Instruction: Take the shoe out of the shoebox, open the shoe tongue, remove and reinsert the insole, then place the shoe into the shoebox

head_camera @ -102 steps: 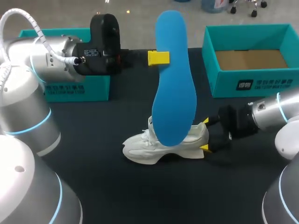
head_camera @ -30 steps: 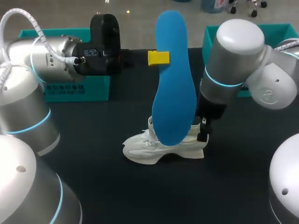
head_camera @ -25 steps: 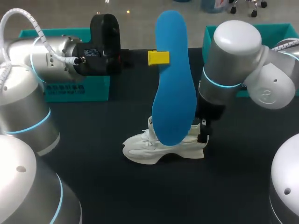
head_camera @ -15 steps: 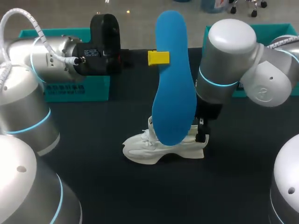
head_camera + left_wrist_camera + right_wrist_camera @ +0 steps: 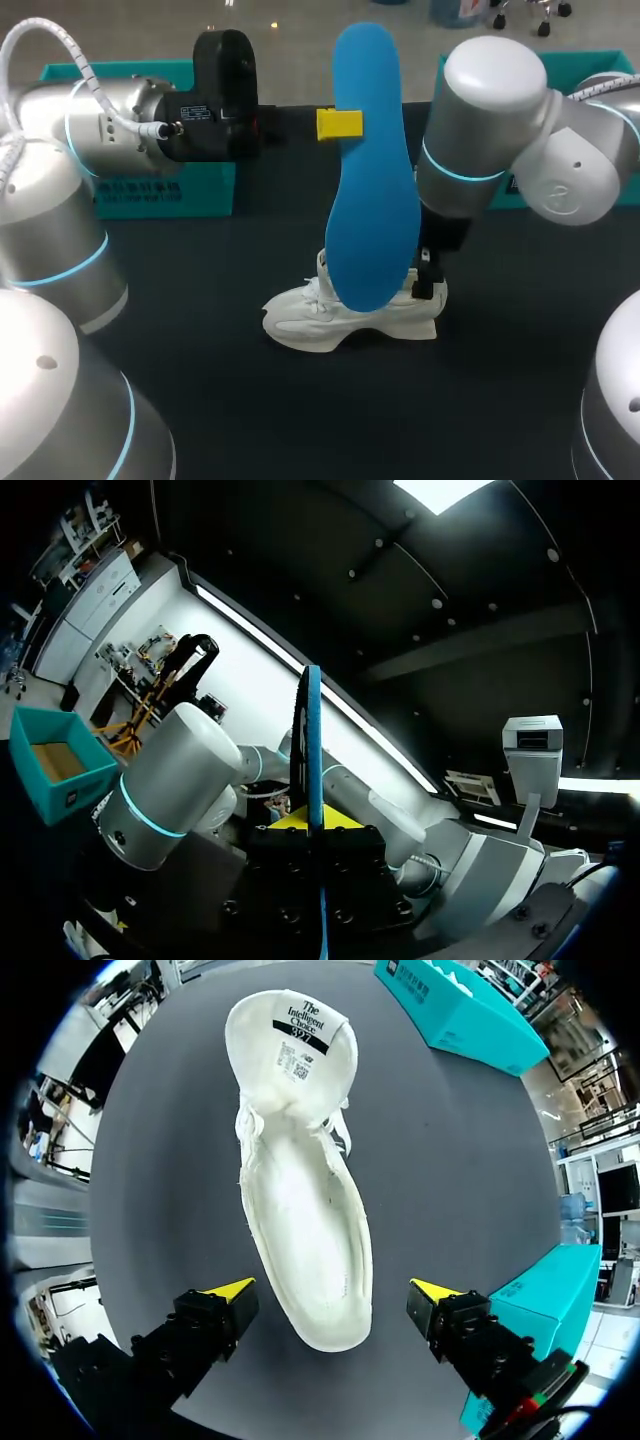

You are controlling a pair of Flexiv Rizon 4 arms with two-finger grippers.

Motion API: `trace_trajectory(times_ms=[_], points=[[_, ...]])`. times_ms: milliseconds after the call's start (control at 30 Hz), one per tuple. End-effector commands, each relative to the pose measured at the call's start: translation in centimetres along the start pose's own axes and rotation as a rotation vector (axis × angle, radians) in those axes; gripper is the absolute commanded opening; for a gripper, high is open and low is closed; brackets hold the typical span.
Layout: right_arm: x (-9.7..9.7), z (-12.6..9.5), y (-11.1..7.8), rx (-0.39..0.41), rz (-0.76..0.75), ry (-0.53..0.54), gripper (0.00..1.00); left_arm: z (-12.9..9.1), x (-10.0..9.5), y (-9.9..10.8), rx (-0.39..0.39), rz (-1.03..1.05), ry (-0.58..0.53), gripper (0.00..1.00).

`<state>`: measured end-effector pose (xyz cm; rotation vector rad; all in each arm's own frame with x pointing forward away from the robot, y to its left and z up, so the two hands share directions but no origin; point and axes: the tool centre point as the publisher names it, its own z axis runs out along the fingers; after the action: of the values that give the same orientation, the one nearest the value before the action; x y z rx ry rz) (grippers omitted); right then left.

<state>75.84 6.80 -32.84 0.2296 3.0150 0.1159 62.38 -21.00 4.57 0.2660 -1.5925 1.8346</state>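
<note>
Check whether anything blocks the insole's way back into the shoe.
Inside the shoe nothing shows; its tongue is folded forward. But the right gripper hangs open above the heel end, a finger on each side, and could crowd the insole that the left gripper holds upright above.

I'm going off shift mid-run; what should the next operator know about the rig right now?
Left gripper shut on the blue insole, held upright above the table.
Right gripper open, fingers either side of the white shoe's heel, not touching.
Shoe stands on the table, tongue open; shoebox at the far right.
Done: shoe out, tongue opened, insole removed.
Left: reinsert insole, box the shoe.
</note>
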Motion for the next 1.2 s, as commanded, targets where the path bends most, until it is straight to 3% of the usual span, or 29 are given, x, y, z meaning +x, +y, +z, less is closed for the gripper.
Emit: trace_trajectory(times_ms=[33,367,833,967,1200], points=[[-0.7,0.1,1.1,0.030,-0.015,0.008,1.00,0.0,0.0,0.1,0.001,0.001,0.000,0.00],[-2.9,0.9,4.0,0.003,-0.083,0.009,1.00,0.0,0.0,0.1,0.001,0.001,0.000,0.00],[-3.7,5.0,6.3,0.035,-0.168,0.059,0.98,0.0,0.0,0.1,0.001,0.001,0.000,0.00],[-3.6,5.5,6.2,0.040,-0.175,0.068,0.52,0.0,0.0,0.1,0.001,0.001,0.000,0.00],[-2.8,6.3,5.3,0.032,-0.181,0.098,0.38,0.0,0.0,0.1,0.001,0.001,0.000,0.00]])
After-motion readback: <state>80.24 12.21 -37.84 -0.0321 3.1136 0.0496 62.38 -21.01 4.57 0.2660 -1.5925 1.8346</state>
